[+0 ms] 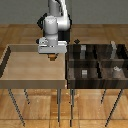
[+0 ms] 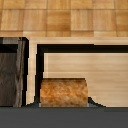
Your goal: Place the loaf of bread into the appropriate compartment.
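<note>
I am gripping the bread [image 2: 63, 92] in my tool [image 1: 51, 56] — clenched on it — and holding it above the light tray [image 1: 10, 62], near the dark divided box [image 1: 95, 75].

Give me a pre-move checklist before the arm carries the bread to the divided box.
1. Loaf of bread between the tool fingers: ok; the wrist view shows it filling the gap.
2. Loaf lifted above the light-wood tray floor: ok.
3. Divided box beside the tray, on the exterior view's right: ok.
4. Cell with the small grey cube visible: ok.
5. That cell otherwise free: cannot tell.
6. Tool clear of the tray wall: cannot tell.
</note>
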Tool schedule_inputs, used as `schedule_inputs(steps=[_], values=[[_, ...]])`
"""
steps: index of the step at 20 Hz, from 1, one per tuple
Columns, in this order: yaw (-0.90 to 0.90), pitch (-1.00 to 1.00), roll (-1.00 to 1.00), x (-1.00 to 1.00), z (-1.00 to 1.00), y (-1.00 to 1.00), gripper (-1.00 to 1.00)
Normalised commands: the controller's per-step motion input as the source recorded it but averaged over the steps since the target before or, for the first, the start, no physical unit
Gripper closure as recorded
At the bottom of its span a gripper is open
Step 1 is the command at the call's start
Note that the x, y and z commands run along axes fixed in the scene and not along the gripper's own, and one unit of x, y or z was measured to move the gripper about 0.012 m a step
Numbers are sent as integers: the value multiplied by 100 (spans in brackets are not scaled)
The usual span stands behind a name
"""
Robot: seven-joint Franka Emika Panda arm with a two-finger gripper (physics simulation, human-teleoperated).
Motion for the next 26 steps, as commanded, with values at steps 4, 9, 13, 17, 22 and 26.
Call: schedule_inputs(steps=[4, 9, 13, 17, 22, 26], values=[[0, 0, 0, 0, 0, 100, 100], [0, 0, 0, 0, 0, 100, 100], [0, 0, 0, 0, 0, 100, 100], [0, 0, 0, 0, 0, 75, -100], [0, 0, 0, 0, 0, 0, -100], [0, 0, 0, 0, 0, 0, -100]])
